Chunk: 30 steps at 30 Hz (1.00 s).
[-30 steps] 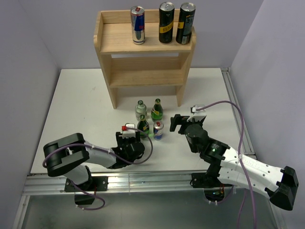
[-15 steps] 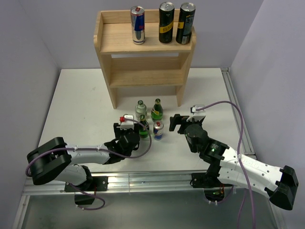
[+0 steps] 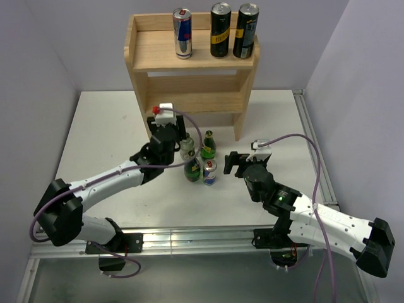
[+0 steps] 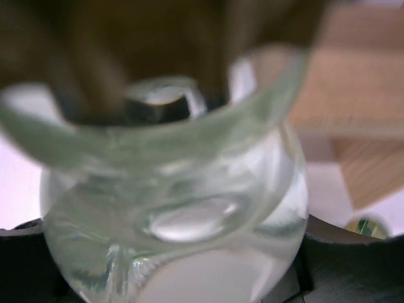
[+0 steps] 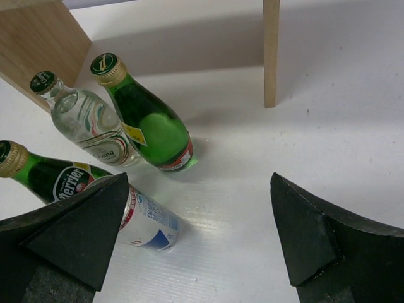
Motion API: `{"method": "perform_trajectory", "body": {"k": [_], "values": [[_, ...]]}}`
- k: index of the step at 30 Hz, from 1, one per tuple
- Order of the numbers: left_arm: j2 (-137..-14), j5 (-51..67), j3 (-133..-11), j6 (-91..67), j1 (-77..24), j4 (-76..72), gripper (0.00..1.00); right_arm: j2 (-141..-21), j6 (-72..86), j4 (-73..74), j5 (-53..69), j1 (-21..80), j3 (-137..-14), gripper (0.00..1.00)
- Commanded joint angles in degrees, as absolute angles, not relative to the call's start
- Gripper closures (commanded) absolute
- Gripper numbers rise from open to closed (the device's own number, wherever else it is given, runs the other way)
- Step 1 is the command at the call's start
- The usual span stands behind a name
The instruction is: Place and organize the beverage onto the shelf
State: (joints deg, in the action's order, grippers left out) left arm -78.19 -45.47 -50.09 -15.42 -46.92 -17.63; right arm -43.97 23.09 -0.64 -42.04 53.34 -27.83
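Left hand (image 3: pixel 175 140) at clear bottle (image 4: pixel 177 214) (near shelf (image 3: pixel 151 50)); right hand (image 5: pixel 199 208) wide

Top cam, high at 6 o'clock, faces shelf (image 3: pixel 192 63) at 12. L wrist cam hugs clear bottle (image 4: pixel 177 240); low R wrist cam sees another.

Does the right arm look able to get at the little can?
Probably yes. The right end effector is open and faces the small can, which stands on its side of the Perrier bottle, with nothing between them.
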Motion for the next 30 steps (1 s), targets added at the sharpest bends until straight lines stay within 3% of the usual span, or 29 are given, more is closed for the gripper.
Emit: {"method": "perform_trajectory", "body": {"k": [1, 17, 30], "values": [[-78.66, -41.93, -58.78, -11.17, -44.57, -22.06, 1.0, -43.6, 22.94, -3.16, -42.89, 52.74, -27.42, 0.0], [-87.71, -36.83, -70.4, -8.44, -37.89, -21.18, 1.0, -43.59, 22.5, -4.83, -41.84, 51.59, -25.84, 0.0], [-82.62, -36.91, -68.64, -8.53, -37.18, -21.35, 1.0, -46.31, 22.76, -6.85, -40.17, 50.45, -25.14, 0.0]]}}
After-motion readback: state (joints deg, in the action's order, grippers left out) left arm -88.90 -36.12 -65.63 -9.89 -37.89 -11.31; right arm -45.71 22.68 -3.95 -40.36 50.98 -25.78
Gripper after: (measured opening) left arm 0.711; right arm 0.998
